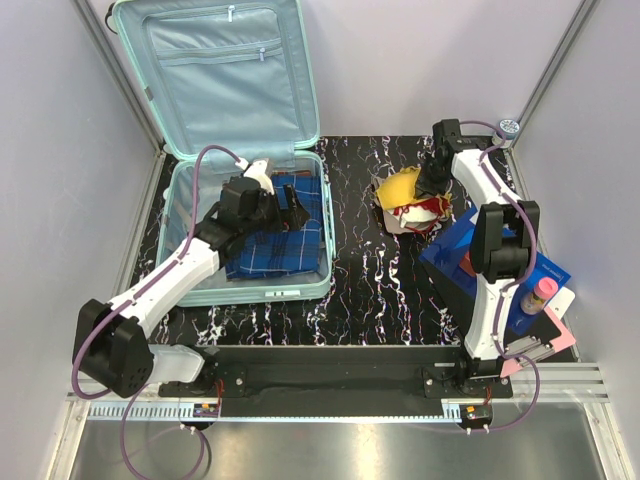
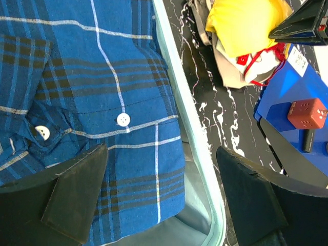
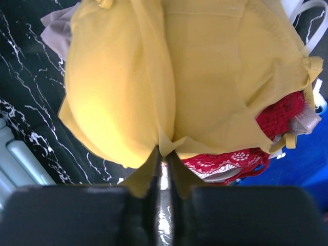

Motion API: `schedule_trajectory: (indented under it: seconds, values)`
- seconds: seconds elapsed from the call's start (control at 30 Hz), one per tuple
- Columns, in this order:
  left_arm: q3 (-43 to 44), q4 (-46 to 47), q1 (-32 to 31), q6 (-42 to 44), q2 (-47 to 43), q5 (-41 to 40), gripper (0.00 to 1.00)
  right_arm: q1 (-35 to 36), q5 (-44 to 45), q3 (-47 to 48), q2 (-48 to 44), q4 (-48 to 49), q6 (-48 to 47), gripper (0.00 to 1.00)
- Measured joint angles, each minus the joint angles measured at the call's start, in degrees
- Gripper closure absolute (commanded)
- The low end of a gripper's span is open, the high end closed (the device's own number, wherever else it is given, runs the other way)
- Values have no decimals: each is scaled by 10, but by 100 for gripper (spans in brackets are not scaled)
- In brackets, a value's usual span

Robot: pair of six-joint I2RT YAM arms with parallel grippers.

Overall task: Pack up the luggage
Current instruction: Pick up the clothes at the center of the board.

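Upper left, the mint-green hard-shell suitcase (image 1: 215, 80) lies open on the black marbled surface (image 1: 370, 280), blue plaid shirt (image 1: 285, 240) inside. The left tool (image 2: 164, 200) hovers above that shirt, spread wide, empty. Centre right, the right tool (image 3: 163, 189) pinches a fold of the yellow fabric garment (image 3: 154, 77), next to be packed, I reckon.
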Motion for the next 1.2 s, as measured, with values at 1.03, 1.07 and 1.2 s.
schedule_trajectory:
  seconds: [1.03,1.07,1.2]
  values:
    - [183,164,-138,-24,277,76,8,-1,-5,-37,-91,16,16,100]
    - [196,178,-140,-35,306,85,8,-1,-7,-42,-91,19,17,100]
    - [225,212,-141,-90,381,101,7,-1,-16,-59,-91,28,18,100]
